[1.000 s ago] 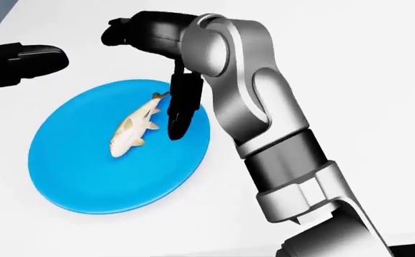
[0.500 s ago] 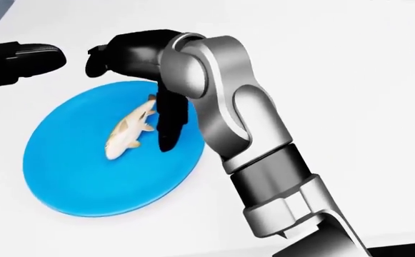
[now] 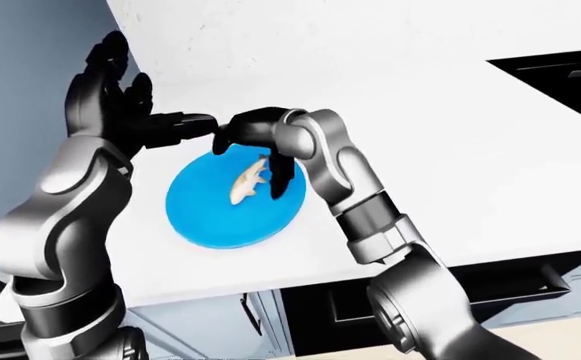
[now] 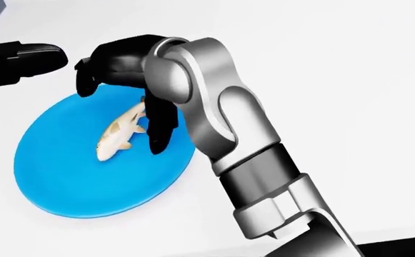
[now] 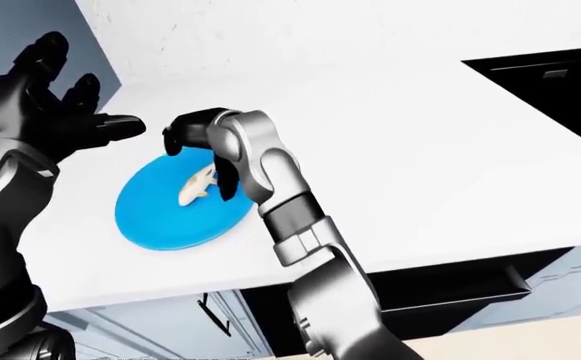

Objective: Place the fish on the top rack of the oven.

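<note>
A plain white tabletop [image 4: 350, 80] fills my head view, and in the eye views a black recessed opening [image 3: 560, 75] sits at about 2 o'clock, with dark drawer fronts under the tabletop's near edge and a grey-blue wall at 10 o'clock. A round blue plate [image 4: 71, 176] lies flat on the tabletop, and the fish [image 4: 118, 133] lies on it, pale and speckled, its tail toward 1 o'clock.

My right arm reaches in from 5 o'clock, bent sharply at the wrist, so my right hand [image 4: 125, 85] arches over the plate's 12 o'clock rim. Its fingers [image 4: 161, 126] hang down loosely spread, one pair just beside the fish's tail end; I cannot tell if they touch it. It grips nothing.

My left hand [image 3: 110, 97] is raised at 10 o'clock of the plate, fingers spread wide, empty.
</note>
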Motion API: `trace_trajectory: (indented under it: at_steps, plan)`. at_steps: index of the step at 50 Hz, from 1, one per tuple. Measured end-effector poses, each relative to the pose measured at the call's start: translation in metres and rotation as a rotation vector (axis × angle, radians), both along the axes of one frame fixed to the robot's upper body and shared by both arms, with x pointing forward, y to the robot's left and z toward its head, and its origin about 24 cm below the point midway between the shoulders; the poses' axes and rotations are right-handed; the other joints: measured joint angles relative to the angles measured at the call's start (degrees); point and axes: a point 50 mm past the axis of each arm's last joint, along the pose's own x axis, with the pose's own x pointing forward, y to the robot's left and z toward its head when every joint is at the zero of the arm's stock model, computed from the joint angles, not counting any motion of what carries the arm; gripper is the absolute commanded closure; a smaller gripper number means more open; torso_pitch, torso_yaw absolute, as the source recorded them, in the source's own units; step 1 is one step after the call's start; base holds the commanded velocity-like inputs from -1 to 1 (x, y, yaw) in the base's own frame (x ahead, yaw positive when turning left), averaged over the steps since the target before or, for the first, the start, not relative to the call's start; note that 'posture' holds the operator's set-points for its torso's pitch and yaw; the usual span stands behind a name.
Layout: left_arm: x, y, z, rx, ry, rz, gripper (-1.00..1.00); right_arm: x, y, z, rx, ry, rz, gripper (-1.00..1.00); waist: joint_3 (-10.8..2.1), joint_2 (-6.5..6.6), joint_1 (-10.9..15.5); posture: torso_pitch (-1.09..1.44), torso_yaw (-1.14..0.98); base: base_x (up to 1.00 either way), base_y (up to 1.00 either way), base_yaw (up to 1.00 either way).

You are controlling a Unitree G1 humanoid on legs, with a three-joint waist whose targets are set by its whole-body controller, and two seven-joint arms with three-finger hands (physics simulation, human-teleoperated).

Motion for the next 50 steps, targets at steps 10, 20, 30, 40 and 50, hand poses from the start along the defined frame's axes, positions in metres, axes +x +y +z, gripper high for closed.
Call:
trace_trajectory:
  at_steps: [10,20,30,40,50]
  plan:
    - [0.000,0.002,0.000,-0.003,0.002,0.006,-1.00,-0.001,0.003,0.001,-0.031,-0.005,0.018,-0.29,0.05,-0.08,-0.1,0.00,0.00,0.00,0.00,0.00]
    - [-0.002,0.002,0.001,-0.004,-0.001,0.003,-1.00,-0.005,0.008,0.001,-0.061,-0.026,0.043,-0.25,-0.01,0.07,-0.2,0.00,0.00,0.00,0.00,0.00]
    - [-0.001,0.001,0.001,-0.003,0.000,0.000,-1.00,-0.008,0.017,-0.002,-0.108,-0.066,0.089,-0.25,-0.28,0.22,-0.3,0.00,0.00,0.00,0.00,0.00]
    - [0.000,0.002,0.001,-0.005,-0.002,-0.002,-1.00,-0.007,0.026,-0.005,-0.141,-0.084,0.107,-0.24,-0.50,0.37,-0.5,0.00,0.00,0.00,0.00,0.00]
    - [-0.001,0.002,0.003,-0.007,-0.008,-0.002,-1.00,-0.008,0.034,-0.006,-0.181,-0.068,0.123,0.00,-0.53,0.59,-0.7,0.00,0.00,0.00,0.00,0.00]
